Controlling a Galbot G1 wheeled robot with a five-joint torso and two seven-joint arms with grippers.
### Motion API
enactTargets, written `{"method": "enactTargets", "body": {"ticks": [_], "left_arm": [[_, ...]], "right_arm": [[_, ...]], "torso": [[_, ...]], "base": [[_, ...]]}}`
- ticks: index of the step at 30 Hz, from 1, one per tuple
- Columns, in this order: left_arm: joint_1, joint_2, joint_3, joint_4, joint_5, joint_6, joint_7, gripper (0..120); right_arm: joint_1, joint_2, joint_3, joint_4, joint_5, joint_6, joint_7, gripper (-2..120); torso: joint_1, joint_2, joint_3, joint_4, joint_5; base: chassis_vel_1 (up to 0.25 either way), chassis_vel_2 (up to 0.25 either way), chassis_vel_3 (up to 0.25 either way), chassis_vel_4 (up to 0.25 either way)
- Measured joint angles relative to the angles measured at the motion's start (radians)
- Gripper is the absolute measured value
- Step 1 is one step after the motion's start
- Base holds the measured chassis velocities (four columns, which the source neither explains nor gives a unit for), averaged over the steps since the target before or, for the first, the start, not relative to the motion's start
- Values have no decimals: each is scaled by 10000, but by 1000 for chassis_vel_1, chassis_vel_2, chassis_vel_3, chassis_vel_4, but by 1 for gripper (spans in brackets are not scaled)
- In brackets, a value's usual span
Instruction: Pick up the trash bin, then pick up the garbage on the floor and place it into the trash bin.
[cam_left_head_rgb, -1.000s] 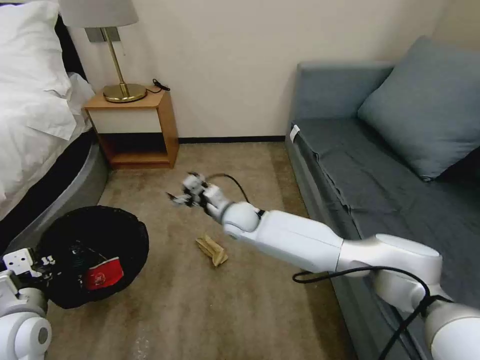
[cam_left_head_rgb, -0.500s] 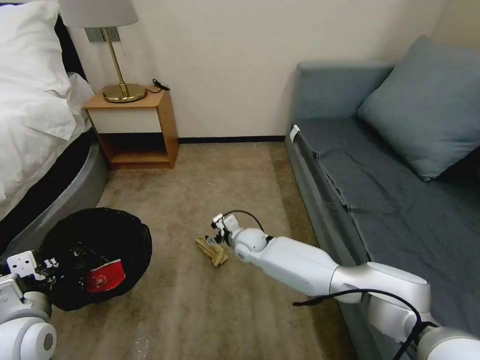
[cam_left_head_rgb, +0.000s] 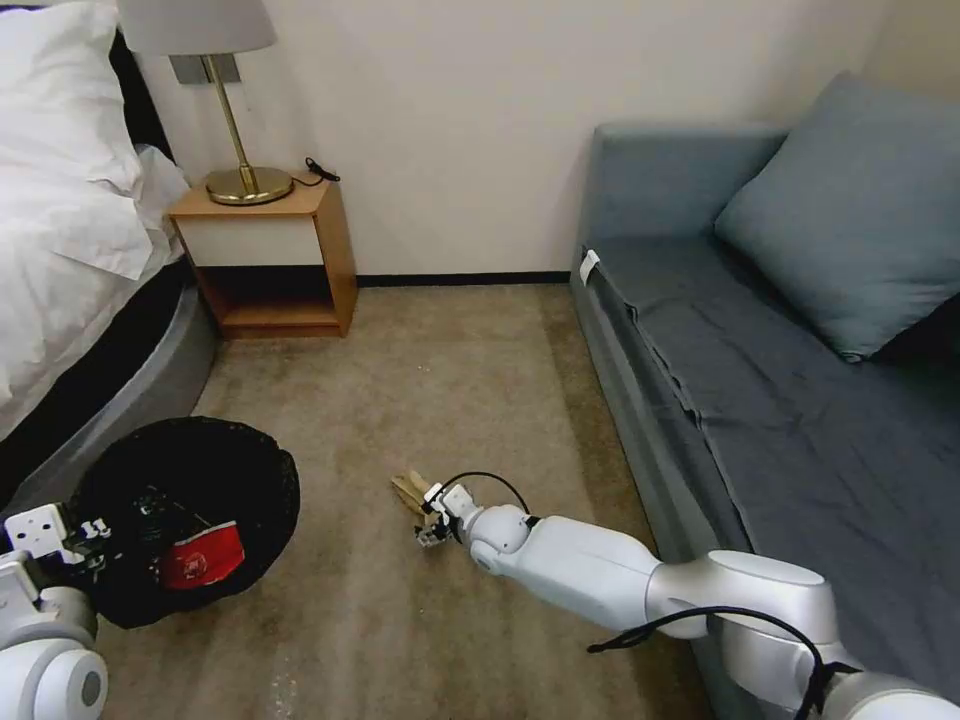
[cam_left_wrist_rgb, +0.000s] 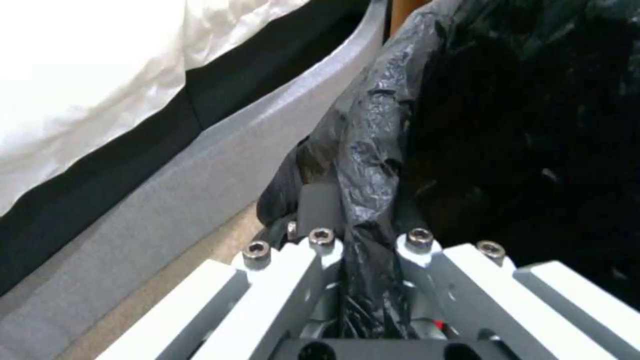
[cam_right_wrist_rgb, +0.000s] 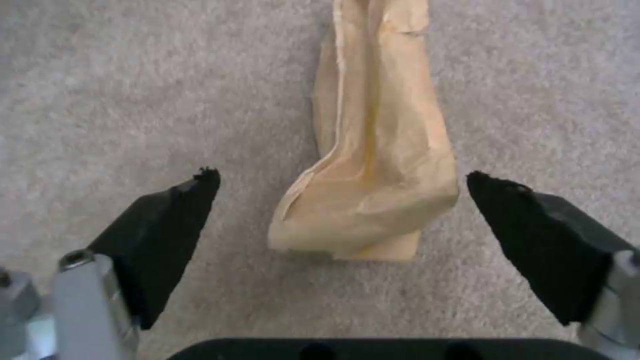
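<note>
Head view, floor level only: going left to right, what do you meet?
Left gripper shut on the bin's bag edge → trash bin → crumpled tan paper → right gripper, open around the paper → grey sofa.

The right end effector (cam_left_head_rgb: 432, 522) sits low over the tan paper (cam_left_head_rgb: 409, 489) (on carpet (cam_left_head_rgb: 450, 360)).

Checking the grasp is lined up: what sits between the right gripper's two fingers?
In the right wrist view the crumpled tan paper lies on the carpet between the open right gripper fingers, touching neither.
</note>
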Motion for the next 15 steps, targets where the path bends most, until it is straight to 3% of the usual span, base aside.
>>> {"method": "enactTargets", "body": {"ticks": [15], "left_arm": [[89,-15,-141,3,-36,-91,19,4]], "right_arm": [[-136,272,49,-829,-633,542,-603,40]], "torso": [[0,0,0,1,1]], "base": [[0,0,0,0]]}}
